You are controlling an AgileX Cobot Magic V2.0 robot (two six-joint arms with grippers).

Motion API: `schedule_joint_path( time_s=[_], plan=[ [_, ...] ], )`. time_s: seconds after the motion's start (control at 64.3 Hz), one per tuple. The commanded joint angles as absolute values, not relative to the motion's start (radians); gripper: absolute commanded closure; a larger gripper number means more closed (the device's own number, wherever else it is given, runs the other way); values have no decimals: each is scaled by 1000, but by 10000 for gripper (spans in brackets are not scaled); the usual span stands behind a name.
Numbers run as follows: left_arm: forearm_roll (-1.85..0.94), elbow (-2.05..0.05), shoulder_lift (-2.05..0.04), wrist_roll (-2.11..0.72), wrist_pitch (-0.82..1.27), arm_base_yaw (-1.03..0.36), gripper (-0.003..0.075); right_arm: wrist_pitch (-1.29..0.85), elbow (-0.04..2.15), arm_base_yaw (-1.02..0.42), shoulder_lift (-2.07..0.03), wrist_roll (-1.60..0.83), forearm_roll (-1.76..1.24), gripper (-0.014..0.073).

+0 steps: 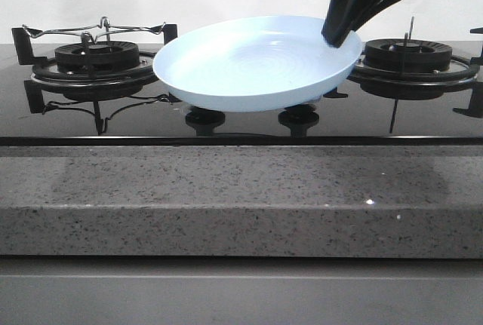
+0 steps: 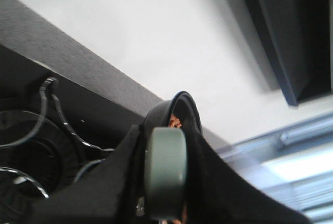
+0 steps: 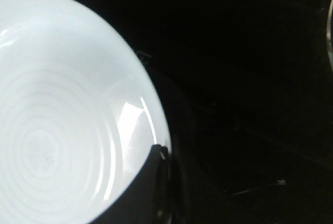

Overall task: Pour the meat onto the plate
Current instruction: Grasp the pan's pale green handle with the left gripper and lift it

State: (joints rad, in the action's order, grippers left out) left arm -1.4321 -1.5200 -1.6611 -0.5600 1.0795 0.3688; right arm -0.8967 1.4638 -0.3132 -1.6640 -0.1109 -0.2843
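Note:
The pale blue plate point(image 1: 256, 65) hangs tilted above the black cooktop, its inside empty. My right gripper point(image 1: 341, 35) is shut on its right rim. In the right wrist view the plate point(image 3: 52, 120) fills one side and my gripper point(image 3: 161, 154) pinches its edge. My left gripper point(image 2: 165, 182) is out of the front view. It is shut on the grey-green handle point(image 2: 165, 167) of a black pan point(image 2: 179, 104). A little orange-brown meat point(image 2: 175, 123) peeks out past the handle inside the pan; most of it is hidden.
A burner with a wire grate point(image 1: 94, 57) sits at the left of the cooktop, another burner point(image 1: 411, 57) at the right. Two black knobs point(image 1: 205, 120) lie under the plate. A speckled grey counter edge point(image 1: 241, 204) runs along the front.

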Motion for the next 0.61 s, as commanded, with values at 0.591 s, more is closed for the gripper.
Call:
schedule_joint_path(
  time_s=[0.591],
  plan=[
    [-1094, -1553, -1424, -567, 731, -113, 691, -856, 1488, -311, -1616, -115, -308, 654]
  ],
)
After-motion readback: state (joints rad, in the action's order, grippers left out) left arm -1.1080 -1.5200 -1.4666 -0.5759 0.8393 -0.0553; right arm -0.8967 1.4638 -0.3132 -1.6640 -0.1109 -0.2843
